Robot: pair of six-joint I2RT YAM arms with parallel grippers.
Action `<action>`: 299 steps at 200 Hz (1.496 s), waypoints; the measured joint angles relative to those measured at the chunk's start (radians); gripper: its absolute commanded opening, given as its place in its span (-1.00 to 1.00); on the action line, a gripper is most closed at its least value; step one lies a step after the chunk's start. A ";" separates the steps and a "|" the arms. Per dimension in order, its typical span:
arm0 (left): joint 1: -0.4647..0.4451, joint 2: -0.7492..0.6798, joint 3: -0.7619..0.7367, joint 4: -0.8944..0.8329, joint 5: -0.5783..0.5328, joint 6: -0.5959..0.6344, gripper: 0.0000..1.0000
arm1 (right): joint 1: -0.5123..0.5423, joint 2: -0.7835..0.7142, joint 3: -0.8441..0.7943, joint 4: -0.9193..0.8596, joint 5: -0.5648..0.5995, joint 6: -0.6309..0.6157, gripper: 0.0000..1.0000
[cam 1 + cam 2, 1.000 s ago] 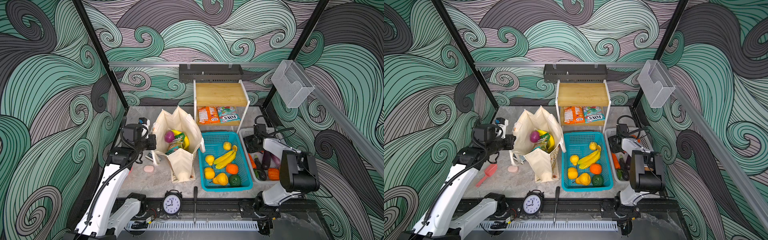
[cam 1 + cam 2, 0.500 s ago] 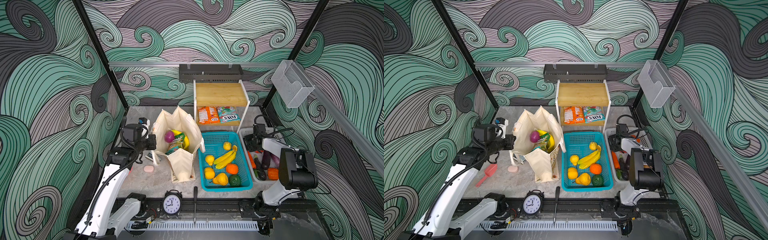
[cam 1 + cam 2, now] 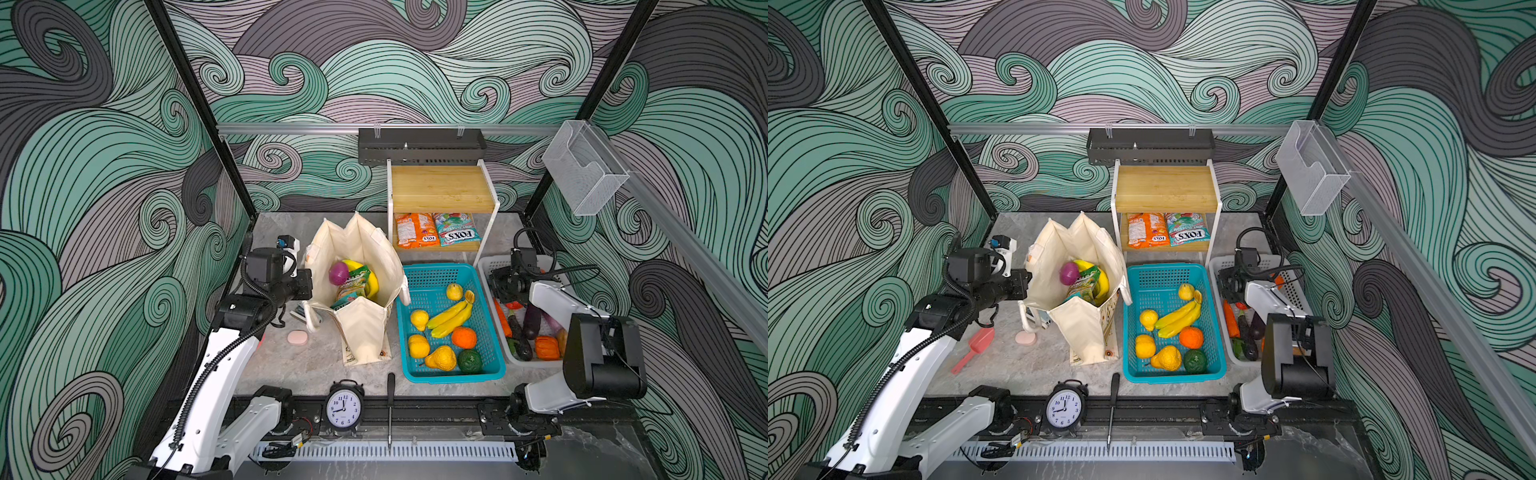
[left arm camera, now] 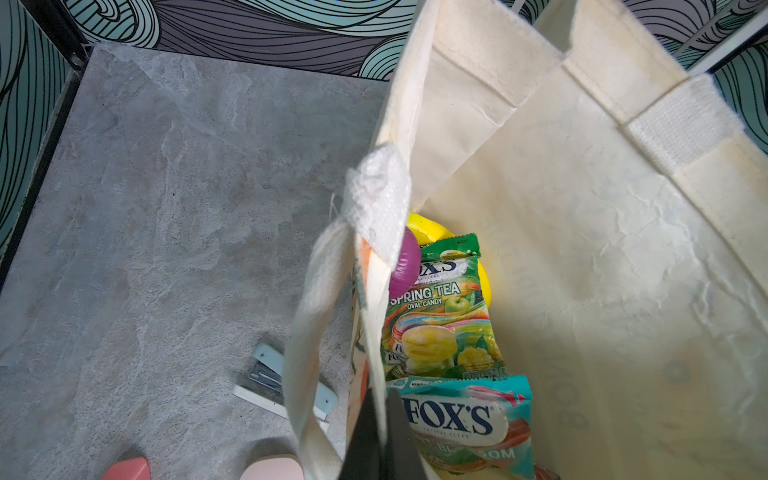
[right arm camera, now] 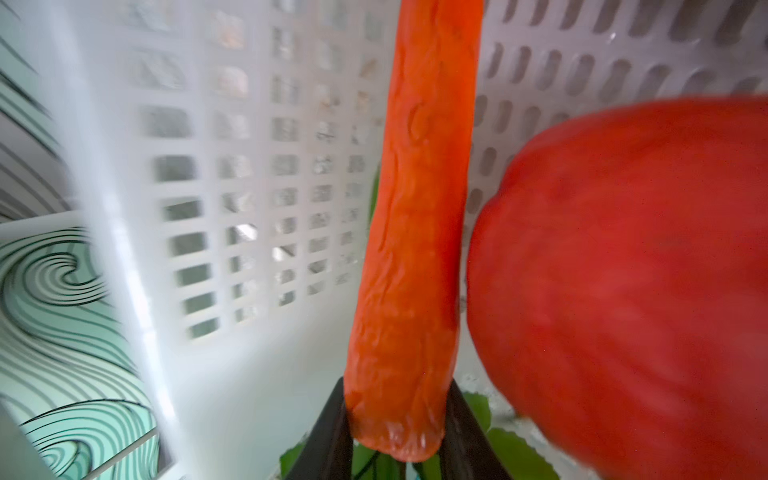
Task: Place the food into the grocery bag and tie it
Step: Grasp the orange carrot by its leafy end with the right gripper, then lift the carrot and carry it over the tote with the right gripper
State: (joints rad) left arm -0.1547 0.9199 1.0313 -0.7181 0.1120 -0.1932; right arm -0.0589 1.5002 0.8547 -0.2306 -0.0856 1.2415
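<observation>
The cream grocery bag [image 3: 361, 332] [image 3: 1084, 328] stands open left of centre. Inside lie a purple onion [image 3: 338, 273] [image 4: 405, 262], a yellow banana [image 3: 353, 264], a green candy packet [image 4: 440, 316] and a teal packet [image 4: 465, 419]. My left gripper [image 3: 309, 282] [image 4: 380, 432] is shut on the bag's left rim, next to a white handle [image 4: 374, 195]. My right gripper [image 3: 500, 291] [image 5: 397, 384] is down in the white basket [image 3: 490, 266], shut on the thick end of an orange carrot [image 5: 419, 208] [image 3: 500, 318].
A red pepper [image 5: 623, 291] sits right beside the carrot, among other vegetables. The teal basket [image 3: 453, 376] holds bananas and round fruit. Two packets lie on the shelf [image 3: 436, 232]. A clock [image 3: 343, 407], screwdriver [image 3: 390, 399], pink disc [image 3: 297, 337] and red scoop [image 3: 976, 345] lie on the table.
My right gripper's jaws have closed onto the carrot in the white basket. The left gripper and the bag have not moved.
</observation>
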 measured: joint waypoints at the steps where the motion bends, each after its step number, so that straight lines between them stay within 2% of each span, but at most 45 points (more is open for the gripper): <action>1: 0.000 0.000 0.000 0.000 0.000 0.000 -1.00 | 0.000 -0.002 0.000 0.000 0.000 0.000 -0.42; 117: 0.000 -0.001 0.000 0.000 0.000 0.000 -1.00 | 0.000 -0.121 -0.017 -0.029 -0.005 0.000 -0.43; 196: 0.002 -0.002 0.000 0.000 0.000 0.000 -1.00 | 0.000 -0.166 -0.017 -0.035 -0.053 -0.011 -0.43; 299: 0.002 -0.002 0.000 0.000 0.000 0.000 -1.00 | 0.013 -0.389 -0.016 -0.058 -0.137 -0.185 -0.50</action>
State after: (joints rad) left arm -0.1524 0.9184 1.0313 -0.7185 0.1120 -0.1932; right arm -0.0456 1.1107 0.8391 -0.2886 -0.2230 1.0569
